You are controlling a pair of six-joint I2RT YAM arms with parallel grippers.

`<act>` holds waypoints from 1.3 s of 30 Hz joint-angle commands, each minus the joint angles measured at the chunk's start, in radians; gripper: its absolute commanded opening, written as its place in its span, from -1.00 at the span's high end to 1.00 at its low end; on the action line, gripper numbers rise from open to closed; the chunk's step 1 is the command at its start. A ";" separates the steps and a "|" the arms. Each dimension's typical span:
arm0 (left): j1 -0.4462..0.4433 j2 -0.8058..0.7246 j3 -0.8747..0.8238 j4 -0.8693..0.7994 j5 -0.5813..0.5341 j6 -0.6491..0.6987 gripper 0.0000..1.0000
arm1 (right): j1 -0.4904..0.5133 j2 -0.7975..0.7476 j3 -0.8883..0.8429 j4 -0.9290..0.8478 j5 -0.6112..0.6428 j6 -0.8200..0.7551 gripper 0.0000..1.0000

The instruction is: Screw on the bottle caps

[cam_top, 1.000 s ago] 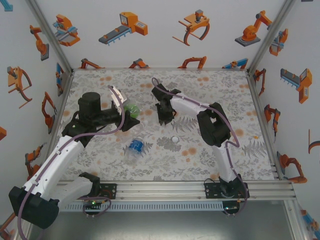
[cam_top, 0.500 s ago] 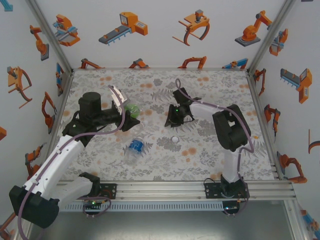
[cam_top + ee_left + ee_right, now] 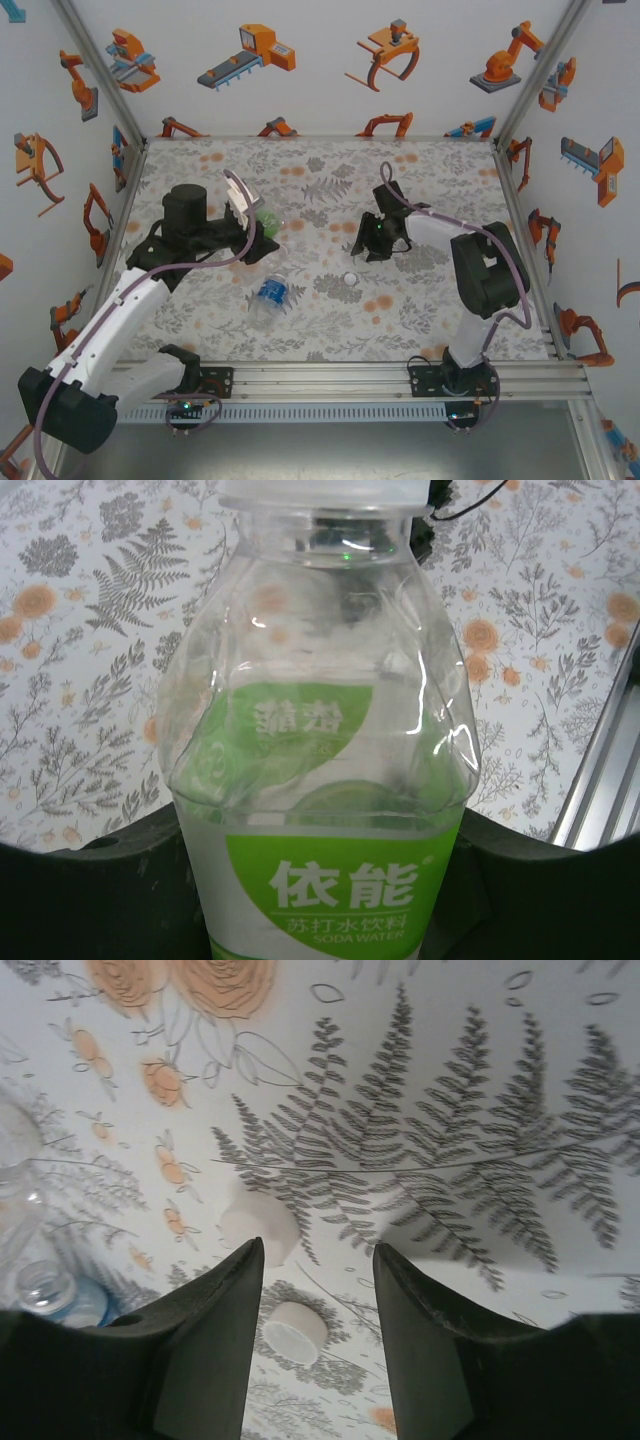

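My left gripper (image 3: 320, 885) is shut on a greenish bottle (image 3: 318, 730) with a green label, gripping its lower body. A whitish cap (image 3: 320, 492) sits on that bottle's neck. From above, the left gripper (image 3: 255, 232) holds the green bottle (image 3: 264, 215) at centre left. My right gripper (image 3: 362, 250) hovers right of centre, open and empty (image 3: 315, 1245). Two loose bottle caps (image 3: 258, 1224) (image 3: 293, 1330) lie on the mat beyond its fingertips; one cap (image 3: 350, 279) shows from above. A blue-labelled bottle (image 3: 270, 293) lies on its side, its open neck (image 3: 45, 1288) uncapped.
The floral mat (image 3: 430, 180) covers the table. Clear plastic (image 3: 12, 1175) shows at the left edge of the right wrist view; I cannot tell which bottle it belongs to. An aluminium rail (image 3: 400, 375) runs along the near edge, walls on three sides.
My right gripper has moved right, away from the green bottle, and its jaws have opened. The left arm has stayed almost still with the bottle.
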 commanded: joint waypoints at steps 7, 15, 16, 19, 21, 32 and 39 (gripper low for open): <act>-0.001 -0.153 -0.045 -0.103 -0.153 0.037 1.00 | 0.114 0.046 0.197 -0.179 0.193 -0.108 0.02; -0.001 -0.190 -0.113 -0.063 -0.211 0.003 0.99 | 0.202 0.156 0.314 -0.261 0.295 -0.122 0.06; -0.002 -0.192 -0.113 -0.063 -0.219 0.003 0.99 | 0.208 0.164 0.317 -0.260 0.301 -0.121 0.06; 0.000 -0.191 -0.113 -0.062 -0.214 0.002 0.99 | 0.221 0.179 0.318 -0.261 0.310 -0.118 0.06; 0.000 -0.192 -0.112 -0.063 -0.207 0.000 0.99 | 0.227 0.184 0.315 -0.261 0.311 -0.115 0.06; 0.001 -0.202 -0.113 -0.063 -0.211 -0.001 0.99 | 0.263 0.166 0.302 -0.263 0.308 -0.102 0.05; 0.002 -0.200 -0.110 -0.068 -0.214 -0.003 0.99 | 0.294 0.148 0.331 -0.279 0.305 -0.100 0.00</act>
